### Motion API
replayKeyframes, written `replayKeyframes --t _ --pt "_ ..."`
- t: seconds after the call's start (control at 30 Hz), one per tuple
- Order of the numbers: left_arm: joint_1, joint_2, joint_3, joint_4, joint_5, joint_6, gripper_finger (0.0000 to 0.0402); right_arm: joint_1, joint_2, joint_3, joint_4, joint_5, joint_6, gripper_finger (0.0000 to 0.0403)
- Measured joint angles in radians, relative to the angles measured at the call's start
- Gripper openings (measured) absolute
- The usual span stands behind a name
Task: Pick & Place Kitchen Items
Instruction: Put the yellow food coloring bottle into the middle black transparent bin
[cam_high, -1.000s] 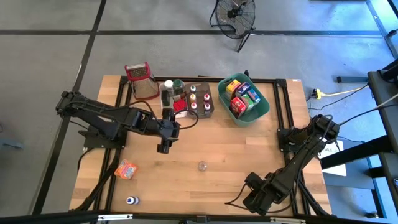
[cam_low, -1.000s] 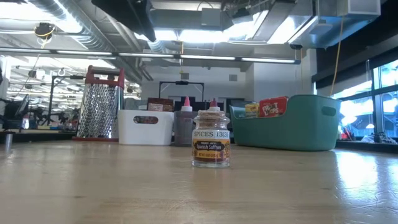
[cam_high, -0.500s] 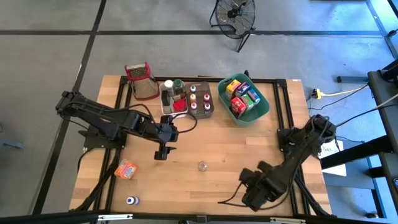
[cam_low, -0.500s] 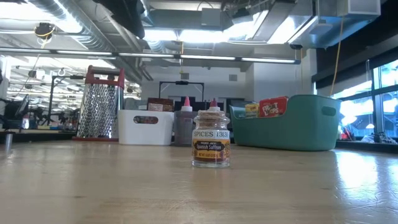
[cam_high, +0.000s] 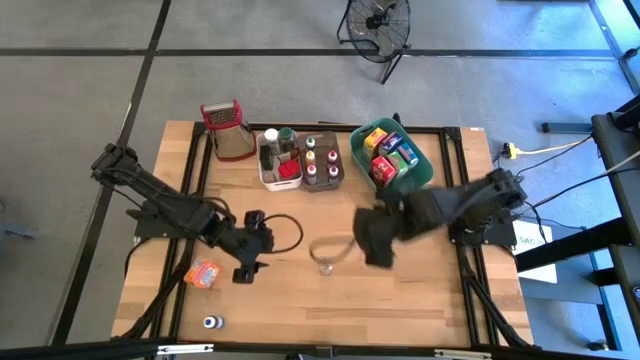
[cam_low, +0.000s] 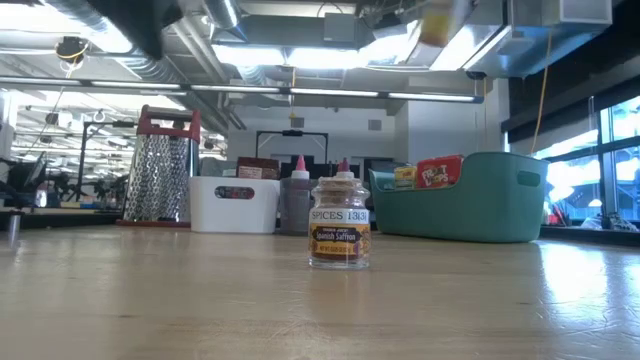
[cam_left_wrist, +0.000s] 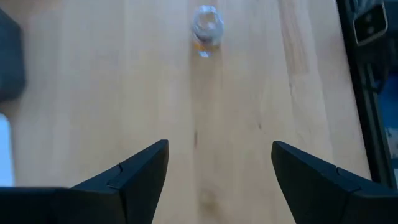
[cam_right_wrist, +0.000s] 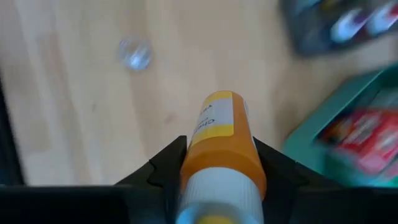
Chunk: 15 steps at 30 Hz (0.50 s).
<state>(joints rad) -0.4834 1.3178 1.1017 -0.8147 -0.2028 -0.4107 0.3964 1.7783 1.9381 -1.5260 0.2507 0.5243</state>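
Note:
A glass spice jar with a cork lid stands upright on the table's middle. My right gripper hangs above the table just right of the jar, shut on an orange bottle with a white cap. My left gripper is open over bare wood, left of the jar. It is right of an orange packet that lies flat. A small blue-capped bottle stands near the front edge. My right gripper pinches the orange bottle's two sides near its white-capped end between its fingers. The fingers point steeply down, and the bottle lies along them with its cap toward the wrist. The bottle is lifted clear of the table.
At the table's far edge stand a steel grater, a white bin, a brown bin with small bottles and a teal bin with boxes. Bare wood lies around the jar and toward the near right corner.
My right gripper has risen from the table's near right corner and swung toward the middle, rolling as it went. It now hangs beside the jar. My left gripper has gone from beside the bins toward the near left, closer to the orange packet, and is still open.

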Motion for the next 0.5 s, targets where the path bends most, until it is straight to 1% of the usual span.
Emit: replayKeyframes --t 0.13,0.27,0.4,0.5 --pt "-0.04 0.0 -0.037 0.021 -0.015 -0.079 0.0281 -0.162 0.0 0.061 0.047 -0.008 -0.204 0.015" --pt "-0.073 0.0 -0.053 0.065 -0.026 -0.104 0.0281 -0.329 -0.001 0.069 0.136 -0.089 -0.378 0.0149" --pt "-0.1 0.0 -0.053 0.125 -0.064 -0.103 0.0281 -0.475 0.016 0.07 0.238 -0.152 -0.502 0.0149" --pt "-0.111 0.0 -0.053 0.157 -0.068 -0.102 0.0281 -0.564 0.045 0.069 0.308 -0.167 -0.57 0.0149"
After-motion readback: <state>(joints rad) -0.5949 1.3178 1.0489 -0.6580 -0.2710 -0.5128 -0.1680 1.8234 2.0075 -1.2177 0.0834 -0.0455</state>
